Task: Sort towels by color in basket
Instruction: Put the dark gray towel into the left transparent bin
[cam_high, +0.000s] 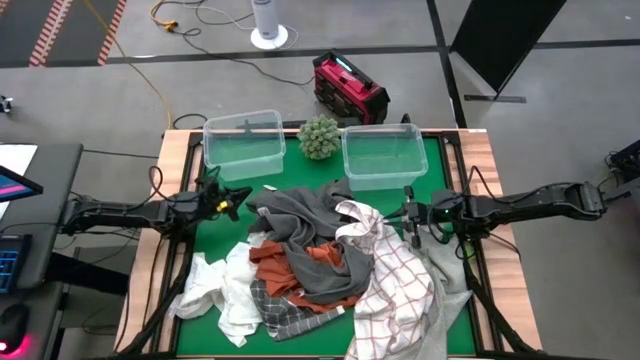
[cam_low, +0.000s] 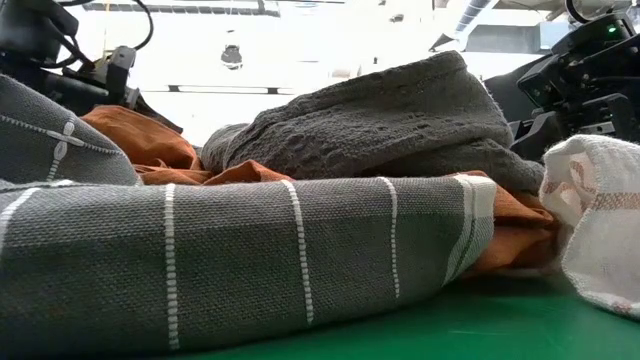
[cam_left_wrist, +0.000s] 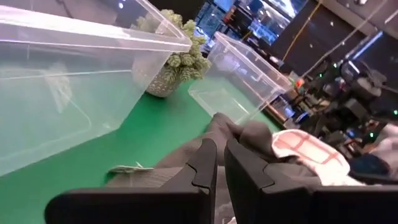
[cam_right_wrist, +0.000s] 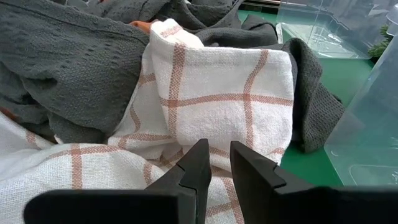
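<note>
Green table holds a big pile of towels, and both bins are bare. Your right gripper has its fingers nearly together, holding nothing, right over the white checked towel. Your left gripper, also pinched close and holding nothing, sits at the dark grey towel. Sorting looks not yet begun. Next, open up and grab one towel for the right bin just ahead.
</note>
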